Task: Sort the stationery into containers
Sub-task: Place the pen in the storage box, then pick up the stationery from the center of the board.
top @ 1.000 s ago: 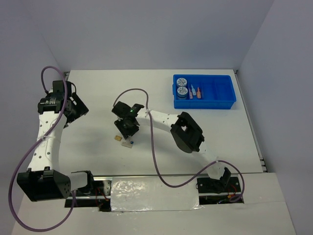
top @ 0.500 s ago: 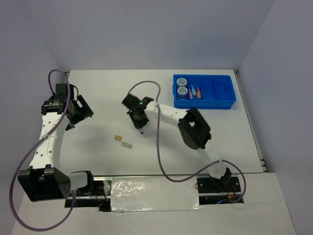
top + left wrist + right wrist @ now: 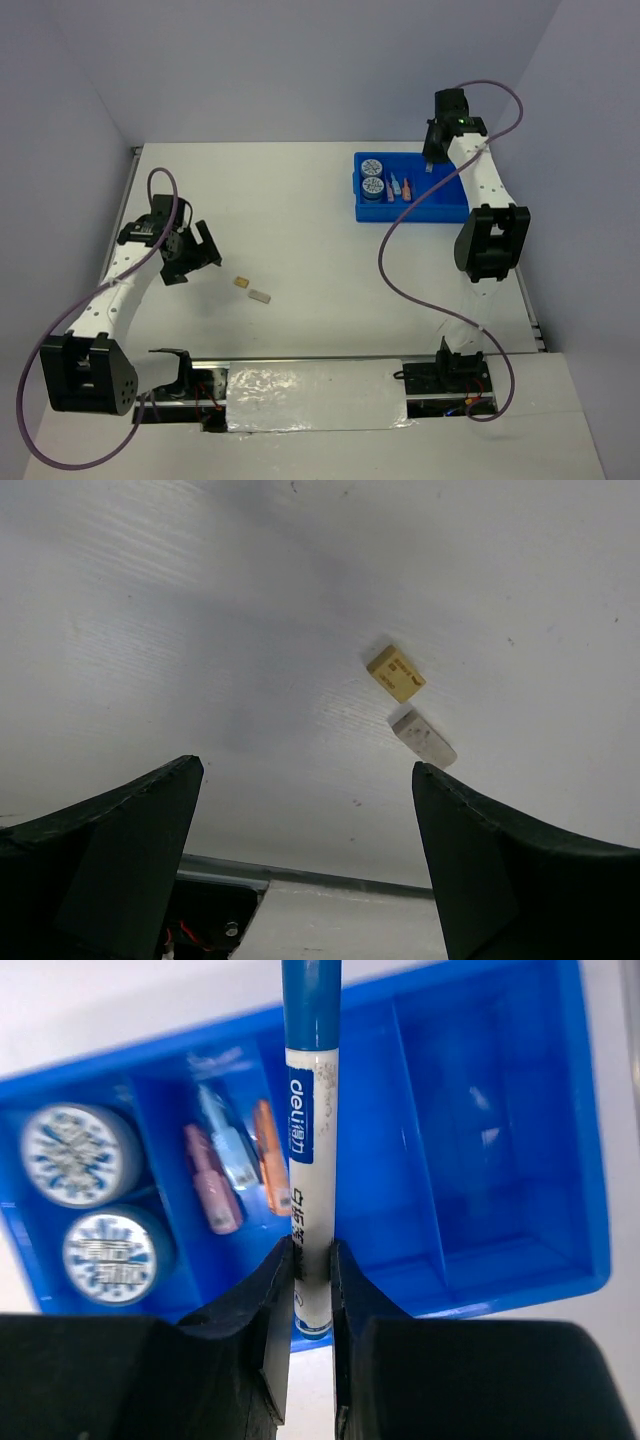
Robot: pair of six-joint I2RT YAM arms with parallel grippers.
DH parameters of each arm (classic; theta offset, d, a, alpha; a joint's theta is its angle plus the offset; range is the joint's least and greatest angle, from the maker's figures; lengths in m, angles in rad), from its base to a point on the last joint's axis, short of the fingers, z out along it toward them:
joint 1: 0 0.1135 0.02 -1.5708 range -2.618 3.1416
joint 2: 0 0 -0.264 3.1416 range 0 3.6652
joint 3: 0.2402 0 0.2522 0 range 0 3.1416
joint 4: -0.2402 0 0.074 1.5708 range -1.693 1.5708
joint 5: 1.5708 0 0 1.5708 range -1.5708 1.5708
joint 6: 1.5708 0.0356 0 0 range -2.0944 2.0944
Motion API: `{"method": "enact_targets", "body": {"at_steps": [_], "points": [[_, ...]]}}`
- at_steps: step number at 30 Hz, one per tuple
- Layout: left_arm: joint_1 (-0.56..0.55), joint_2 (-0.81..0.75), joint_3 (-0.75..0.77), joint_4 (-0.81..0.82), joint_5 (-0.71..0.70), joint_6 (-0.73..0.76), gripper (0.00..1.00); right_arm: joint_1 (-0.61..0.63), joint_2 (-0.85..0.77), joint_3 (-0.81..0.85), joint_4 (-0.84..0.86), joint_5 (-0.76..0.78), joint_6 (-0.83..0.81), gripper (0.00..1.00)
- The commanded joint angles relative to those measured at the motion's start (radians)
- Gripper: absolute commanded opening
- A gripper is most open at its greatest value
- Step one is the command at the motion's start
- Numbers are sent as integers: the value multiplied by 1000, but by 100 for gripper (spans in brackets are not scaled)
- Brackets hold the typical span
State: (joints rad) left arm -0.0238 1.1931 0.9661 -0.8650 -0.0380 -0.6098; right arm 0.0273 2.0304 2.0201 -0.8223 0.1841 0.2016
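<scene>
Right claw [image 3: 310, 1260] pinches blue-white marker [image 3: 311, 1090] above blue tray [image 3: 500, 1140]; drop-off step, I reckon. Next: lower into a free compartment below, release. Left claw [image 3: 305, 770] spread, tan block [image 3: 396, 673] ahead.

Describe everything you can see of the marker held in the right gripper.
The marker is a slim plastic pen. Its barrel is white with blue printing and "deli" lettering, and the far section is solid blue. The right gripper pinches it near one end, and it points straight out above the blue tray. Nothing else touches it.
</scene>
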Motion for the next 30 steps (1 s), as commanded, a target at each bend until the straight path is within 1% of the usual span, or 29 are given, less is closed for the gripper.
{"method": "enact_targets", "body": {"at_steps": [1, 6, 8, 10, 11, 13, 14, 15, 17, 20, 23, 24, 25, 26, 27, 30], "points": [[-28, -6, 16, 31, 12, -10, 99, -13, 47, 5, -54, -8, -15, 12], [-42, -1, 20, 17, -10, -16, 99, -58, 129, 58, -72, -32, -42, 18], [-44, 6, 23, 14, -13, -30, 99, -58, 152, 40, -55, -25, -57, 20], [-47, 13, 29, 17, -8, -41, 99, -64, 172, 28, -41, -22, -65, 25], [-48, 20, 39, 20, -10, -54, 99, -67, 180, 35, -44, -15, -65, 31], [-57, 29, 48, 21, -19, -67, 99, -73, 189, 42, -40, -21, -70, 38], [-59, 42, 59, 23, -20, -79, 99, -75, 191, 49, -29, -28, -77, 44], [-67, 48, 63, 26, -28, -85, 99, -75, 194, 55, -29, -40, -80, 56], [-73, 69, 74, 30, -37, -105, 99, -75, 208, 95, -49, -58, -85, 61], [-84, 97, 69, 56, -48, -142, 99, -72, 192, 103, -61, -84, -59, 62], [-112, 125, 68, 78, -57, -186, 99, -38, 98, 27, -40, -112, -30, 62], [-123, 135, 72, 74, -68, -215, 99, -33, 17, -15, -22, -110, -34, 62], [-137, 155, 82, 70, -95, -231, 99, 17, -25, -91, 15, -104, -44, 62], [-163, 164, 85, 67, -112, -246, 99, 70, -60, -121, 29, -103, -50, 62], [-177, 172, 89, 58, -131, -280, 99, 100, -120, -148, 34, -97, -51, 62], [-221, 203, 92, 66, -160, -335, 100, 198, -212, -233, 37, -109, -41, 62]]}}
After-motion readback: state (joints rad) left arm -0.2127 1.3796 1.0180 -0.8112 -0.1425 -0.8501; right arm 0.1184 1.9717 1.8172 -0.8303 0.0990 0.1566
